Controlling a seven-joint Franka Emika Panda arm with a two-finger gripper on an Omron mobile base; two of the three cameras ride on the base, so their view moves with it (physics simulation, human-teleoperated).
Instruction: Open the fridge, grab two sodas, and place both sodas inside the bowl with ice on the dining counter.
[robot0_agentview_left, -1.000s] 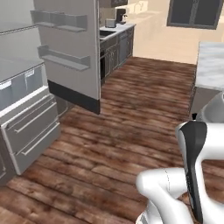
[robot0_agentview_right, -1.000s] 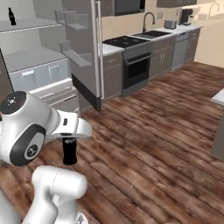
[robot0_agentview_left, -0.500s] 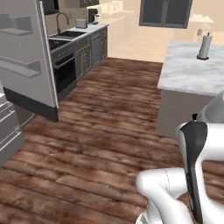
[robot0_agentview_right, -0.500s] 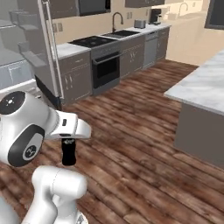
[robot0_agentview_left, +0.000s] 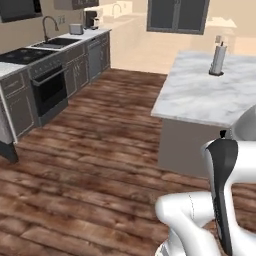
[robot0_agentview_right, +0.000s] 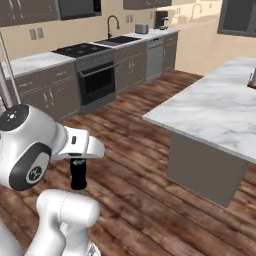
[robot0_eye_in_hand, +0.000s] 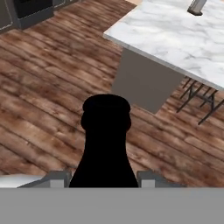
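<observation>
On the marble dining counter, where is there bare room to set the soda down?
The dining counter is bare from its near corner to the paper towel roll, which stands near the far edge. The gripper holds the soda above the wooden floor, short of the counter.

I can read no words, numbers or brand marks anywhere; the small black narrow-necked soda bottle (robot0_eye_in_hand: 105, 144) before me shows a pale marking too small to read.

**Big open floor, one thing on the counter**

We see bare wood floor (robot0_agentview_left: 100, 150) before the dining counter (robot0_agentview_left: 200, 100). Its marble top is mostly free. A paper towel roll (robot0_agentview_left: 218, 60) stands at the far side. Stools (robot0_eye_in_hand: 199, 100) stand under its edge.
</observation>
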